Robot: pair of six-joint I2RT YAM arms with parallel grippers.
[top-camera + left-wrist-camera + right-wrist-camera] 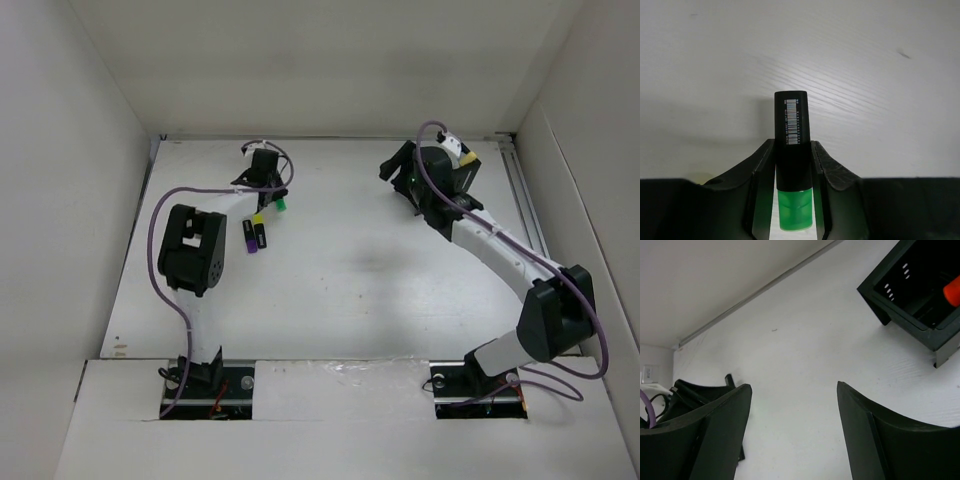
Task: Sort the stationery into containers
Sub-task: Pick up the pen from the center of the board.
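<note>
So, left gripper [791,150]: clamped on the green-capped marker [791,125], pads against both sides of the black barrel, cap end back toward the wrist, barcode end jutting ahead.
Why that hold: a mid-barrel grip likely keeps the marker from pivoting while carried.
Lift: cannot tell whether it clears the table [880,75].
Right gripper [795,405]: spread wide, nothing between its fingers.
Organiser [900,295]: ahead and right of the right fingers, apart from them; an orange object [952,290] sits in one compartment.
Waiting: purple-ended marker [248,238] and yellow-ended marker [260,230], side by side just behind the left gripper, toward its base.
Next, judged: carry the held marker across to the organiser.
</note>
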